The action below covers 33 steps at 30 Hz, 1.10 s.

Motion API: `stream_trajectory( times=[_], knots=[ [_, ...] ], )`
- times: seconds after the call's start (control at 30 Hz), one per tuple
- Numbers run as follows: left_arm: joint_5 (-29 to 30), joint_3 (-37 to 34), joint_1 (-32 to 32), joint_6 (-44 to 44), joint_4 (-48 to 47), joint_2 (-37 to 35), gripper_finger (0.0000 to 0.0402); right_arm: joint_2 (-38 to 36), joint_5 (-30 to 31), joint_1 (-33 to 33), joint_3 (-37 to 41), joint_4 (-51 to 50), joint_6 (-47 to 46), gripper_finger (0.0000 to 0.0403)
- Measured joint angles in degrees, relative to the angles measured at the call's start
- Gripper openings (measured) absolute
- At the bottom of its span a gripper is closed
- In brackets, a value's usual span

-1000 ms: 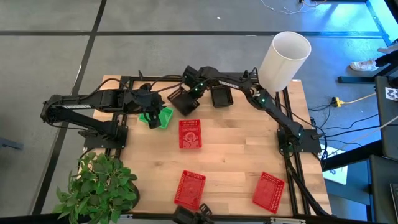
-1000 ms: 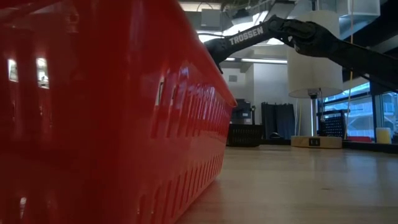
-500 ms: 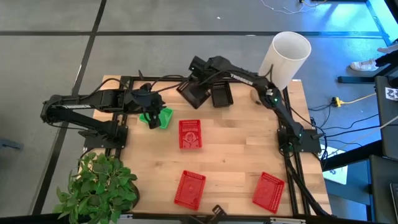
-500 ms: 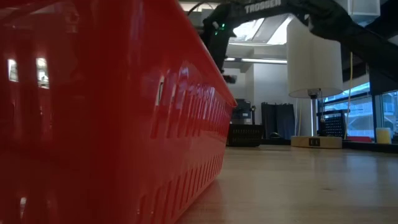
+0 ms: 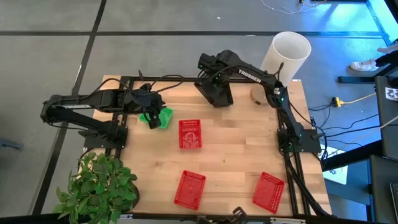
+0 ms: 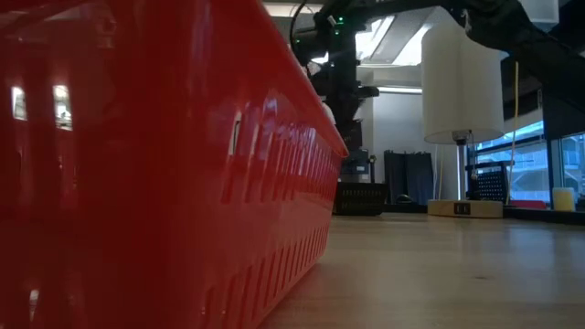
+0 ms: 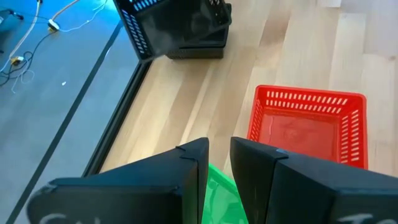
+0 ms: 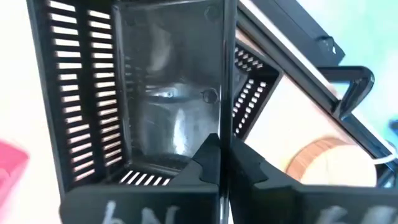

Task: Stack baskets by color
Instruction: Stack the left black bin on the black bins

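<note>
My left gripper (image 5: 151,116) is at the far left of the table, part open and empty above a bright green basket (image 5: 163,117). My right gripper (image 5: 210,79) points steeply down at the far middle, shut on a black basket (image 8: 155,93). It holds that basket in the air over a second black basket (image 5: 222,97), which rests on the table. Three red baskets lie flat on their bottoms: one in the middle (image 5: 189,134), one near the front (image 5: 189,188), one at the front right (image 5: 268,190). My left gripper holds nothing between its two fingers, coming slanting down from the table's left. The fingers are well above the basket. The basket sits flat on the table below them. My right gripper pinches one side wall of the black basket at its rim (image 8: 224,118), one finger inside and one outside, from above. The basket hangs tipped below the fingers, lifted clear of the table.
A tall white lamp shade (image 5: 284,57) stands at the far right corner with a round wooden disc (image 8: 329,165) beside it. A potted plant (image 5: 99,183) fills the front left corner. Bare wood lies between the red baskets.
My right gripper has risen and gone toward the table's right edge, tipping to point more steeply down. The black basket has come up off the table with it and now hangs over the second black basket.
</note>
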<state>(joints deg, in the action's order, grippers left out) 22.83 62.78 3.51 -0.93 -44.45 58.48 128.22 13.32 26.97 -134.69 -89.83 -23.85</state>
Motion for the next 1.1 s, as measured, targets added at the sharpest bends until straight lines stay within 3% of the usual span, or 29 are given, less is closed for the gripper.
stream_trajectory(
  times=[0.7,1.03,1.1],
  knots=[
    [0.0,0.0,0.0,0.0,0.0,0.0,0.0058,-11.5,3.5,1.0,0.5,0.0,-4.9,0.0003],
    [1.9,0.0,1.6,0.0,0.4,0.0,0.0058,-11.5,1.4,4.9,13.3,2.3,-4.1,0.0003],
    [2.0,0.0,2.5,-0.1,0.5,0.0,0.0058,-11.4,-1.4,6.6,15.9,4.3,-4.2,0.0003]
  ],
)
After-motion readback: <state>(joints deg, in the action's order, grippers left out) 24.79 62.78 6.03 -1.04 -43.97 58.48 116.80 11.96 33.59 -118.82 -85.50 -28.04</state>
